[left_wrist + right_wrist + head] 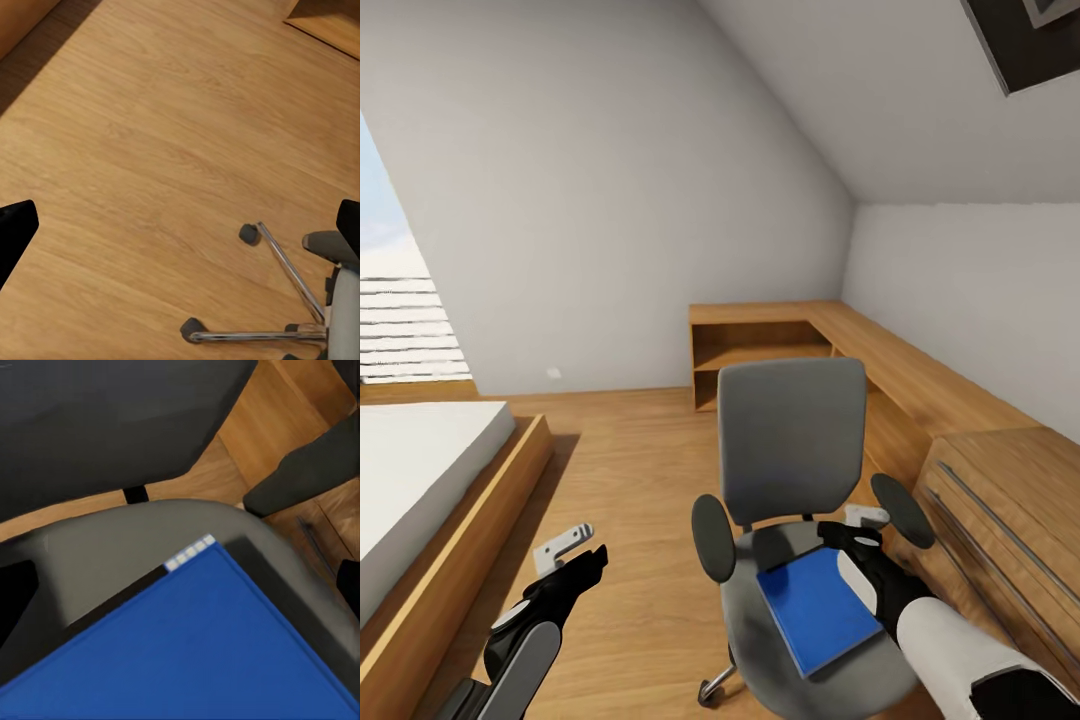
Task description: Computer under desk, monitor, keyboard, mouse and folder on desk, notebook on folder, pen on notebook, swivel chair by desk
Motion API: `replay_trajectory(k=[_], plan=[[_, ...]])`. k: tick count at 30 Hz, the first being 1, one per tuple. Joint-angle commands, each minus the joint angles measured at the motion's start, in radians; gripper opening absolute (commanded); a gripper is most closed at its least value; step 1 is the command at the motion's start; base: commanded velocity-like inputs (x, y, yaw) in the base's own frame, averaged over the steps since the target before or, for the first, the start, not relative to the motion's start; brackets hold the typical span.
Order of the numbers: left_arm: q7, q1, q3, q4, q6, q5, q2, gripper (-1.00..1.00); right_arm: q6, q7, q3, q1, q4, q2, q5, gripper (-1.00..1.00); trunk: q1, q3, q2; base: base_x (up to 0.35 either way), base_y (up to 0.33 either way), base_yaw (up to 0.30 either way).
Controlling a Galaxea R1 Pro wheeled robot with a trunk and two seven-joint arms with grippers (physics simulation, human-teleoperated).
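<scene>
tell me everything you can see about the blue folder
The folder is a thin, flat, bright blue rectangle with a smooth matte face. It lies flat on the grey seat of the swivel chair, turned at an angle to the seat and covering much of it. In the right wrist view, one edge carries a black strip ending in a row of small pale squares. It is closed and looks undamaged. The right gripper hangs over its far corner; whether the fingers touch it cannot be told.

Your left wrist view: wooden floor (150,150); swivel chair (341,300) chrome base legs with casters; your left hand's (180,232) dark fingertips (15,229) spread wide apart.
</scene>
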Motion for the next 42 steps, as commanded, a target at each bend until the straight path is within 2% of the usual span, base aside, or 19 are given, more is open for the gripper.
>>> replay_trajectory(k=[1,2,3,7,12,16,18,21,22,30,42], plan=[[0.007,-0.001,-0.002,-0.001,0.002,0.006,0.001,1.0,-0.002,0.003,0.003,-0.008,0.01,-0.001,-0.009,1.0,0.0,-0.001,-0.001,0.0,0.0,0.0],[0.007,-0.001,-0.002,-0.001,0.002,0.006,0.001,1.0,-0.006,0.012,0.0,-0.01,0.016,-0.002,-0.012,1.0,0.0,-0.001,-0.001,0.0,0.0,0.0],[0.006,-0.001,-0.004,-0.001,0.003,0.007,0.0,1.0,-0.017,0.058,-0.017,-0.016,0.046,-0.002,-0.028,1.0,0.0,-0.001,-0.001,0.0,0.0,0.0],[0.001,-0.001,-0.006,-0.001,0.003,0.008,-0.002,1.0,-0.018,0.1,-0.031,-0.019,0.078,-0.002,-0.045,1.0,0.0,-0.001,-0.001,0.0,0.0,0.0],[-0.002,-0.001,-0.018,0.013,0.003,0.008,-0.002,1.0,-0.017,0.107,-0.044,-0.019,0.086,-0.004,-0.057,1.0,0.0,-0.001,-0.001,0.0,0.0,0.0],[-0.002,-0.001,-0.031,0.024,0.001,0.006,0.0,1.0,-0.016,0.108,-0.081,-0.02,0.089,-0.017,-0.097,1.0,0.0,-0.001,-0.001,0.0,0.0,0.0],[-0.002,-0.001,-0.032,0.025,0.001,0.006,0.0,1.0,-0.015,0.108,-0.087,-0.02,0.089,-0.023,-0.108,1.0,0.0,-0.001,-0.001,0.004,0.0,0.0],[-0.002,-0.001,-0.037,0.027,0.001,0.006,-0.001,1.0,-0.012,0.11,-0.099,-0.02,0.09,-0.034,-0.15,1.0,0.0,-0.001,-0.001,0.117,-0.008,0.0],[-0.002,-0.001,-0.048,0.028,0.001,0.006,0.001,1.0,-0.011,0.111,-0.104,-0.02,0.09,-0.038,-0.182,1.0,0.0,-0.001,-0.001,0.193,-0.024,0.0],[-0.002,-0.001,-0.056,0.028,0.002,0.007,0.002,1.0,-0.01,0.11,-0.105,-0.02,0.09,-0.038,-0.197,1.0,0.0,-0.001,-0.001,0.069,-0.009,0.0],[-0.005,-0.001,-0.057,0.022,0.001,0.005,0.002,1.0,-0.007,0.112,-0.101,-0.02,0.083,-0.039,-0.193,1.0,0.0,-0.001,-0.001,0.048,-0.006,0.0]])
